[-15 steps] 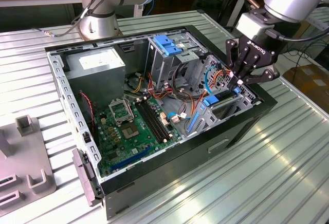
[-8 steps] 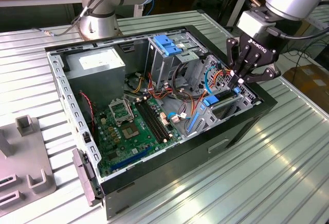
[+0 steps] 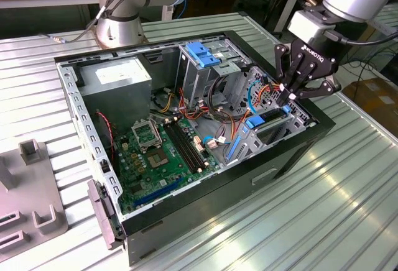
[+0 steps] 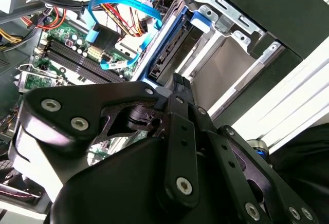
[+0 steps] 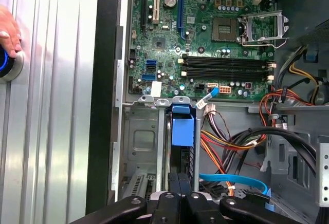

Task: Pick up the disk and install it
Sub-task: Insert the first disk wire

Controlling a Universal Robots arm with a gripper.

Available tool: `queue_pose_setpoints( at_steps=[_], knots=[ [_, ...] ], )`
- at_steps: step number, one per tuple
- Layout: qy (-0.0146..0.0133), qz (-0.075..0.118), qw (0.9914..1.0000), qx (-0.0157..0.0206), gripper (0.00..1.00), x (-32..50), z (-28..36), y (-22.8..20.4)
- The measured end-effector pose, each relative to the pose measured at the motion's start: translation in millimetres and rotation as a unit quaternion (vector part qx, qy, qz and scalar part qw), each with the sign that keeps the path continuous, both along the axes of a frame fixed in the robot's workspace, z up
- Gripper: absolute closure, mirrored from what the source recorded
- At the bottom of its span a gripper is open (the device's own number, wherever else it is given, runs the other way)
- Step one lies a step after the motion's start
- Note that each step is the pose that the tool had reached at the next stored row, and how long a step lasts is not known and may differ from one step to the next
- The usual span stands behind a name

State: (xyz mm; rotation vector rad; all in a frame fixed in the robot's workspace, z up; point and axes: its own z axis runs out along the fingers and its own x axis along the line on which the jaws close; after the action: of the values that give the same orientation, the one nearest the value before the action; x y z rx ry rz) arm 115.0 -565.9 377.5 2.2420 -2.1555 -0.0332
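Gripper closed at the end of the disk, which stands on edge in the case's drive bay

White lettering runs across the body of the gripper (image 3: 287,97), a white printed label covers the power supply (image 3: 118,75), and small white print dots the motherboard (image 5: 216,44). In the first wrist view the fingers (image 5: 173,183) are drawn together with no gap, their tips right at the end of the disk (image 5: 183,131). Its blue carrier frame stands upright in the metal drive bay (image 5: 139,136); whether the fingers touch it I cannot tell. The bay sits at the exterior view's right of the open computer case (image 3: 205,215). A person's hand (image 5: 7,29) rests on a blue-ringed button (image 5: 6,67) on the ribbed table (image 5: 51,131)
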Motion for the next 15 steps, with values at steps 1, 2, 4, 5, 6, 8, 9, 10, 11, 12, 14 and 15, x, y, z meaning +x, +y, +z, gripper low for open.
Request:
queue_pose_setpoints(
  at_steps=[1,2,4,5,6,8,9,10,11,12,14,15],
  knots=[
    [0.0000,0.000,1.00000,0.0000,0.90,0.0,0.4,0.0],
    [0.0000,0.000,1.00000,0.0000,0.90,0.0,0.8,0.0],
    [0.0000,0.000,1.00000,0.0000,0.90,0.0,1.6,0.0],
    [0.0000,0.000,1.00000,-0.0001,0.90,0.0,2.0,0.0],
    [0.0000,0.000,1.00000,0.0000,0.90,0.0,2.4,0.0],
    [0.0000,0.000,1.00000,0.0000,0.90,0.0,3.1,0.0],
    [0.0000,0.000,1.00000,0.0000,0.90,0.0,3.5,0.0],
    [0.0000,0.000,1.00000,0.0000,0.90,0.0,3.9,0.0],
    [0.0000,0.000,1.00000,-0.0001,0.90,0.0,4.3,0.0],
    [0.0000,0.000,1.00000,0.0000,0.90,0.0,4.7,0.0],
    [0.0000,0.000,1.00000,-0.0001,0.90,0.0,6.0,0.0],
    [0.0000,0.000,1.00000,0.0000,0.90,0.0,6.7,0.0]
  ],
)
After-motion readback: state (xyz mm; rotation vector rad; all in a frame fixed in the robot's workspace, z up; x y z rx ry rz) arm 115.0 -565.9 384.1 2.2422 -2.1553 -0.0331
